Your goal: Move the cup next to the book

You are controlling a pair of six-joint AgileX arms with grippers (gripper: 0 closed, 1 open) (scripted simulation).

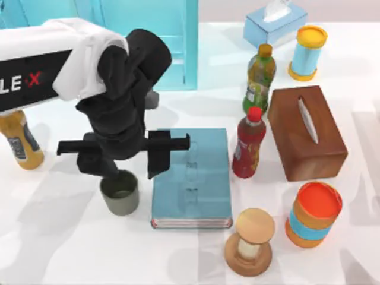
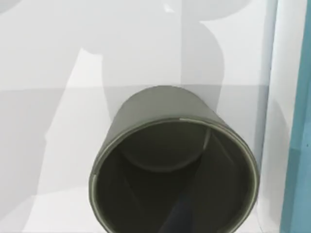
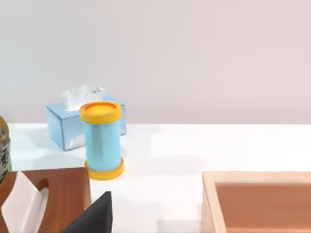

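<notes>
So the left gripper (image 1: pixel 122 155) is hanging right over the cup (image 1: pixel 119 192), and honestly I can't tell whether its fingers are spread or closed on the rim, since the black wrist body hides that from above. The left wrist view stares straight down into the cup (image 2: pixel 172 170), dark inside, with a teal strip of the book (image 2: pixel 296 145) along one edge, so the two are already close. From the top, the cup stands upright on the white table (image 1: pixel 53 237) just beside the book's (image 1: pixel 196 178) left edge, near its front corner, with a thin gap between them. Looks to me like the placing part is basically done or nearly so. Off to the right there's a red bottle (image 1: pixel 248 142), a brown tissue box (image 1: pixel 306 133) and an orange canister (image 1: pixel 313 214), well clear of this. Right arm seems parked; its camera looks at a light-blue cylinder (image 3: pixel 101 140) and a blue tissue box (image 3: pixel 60 124)
</notes>
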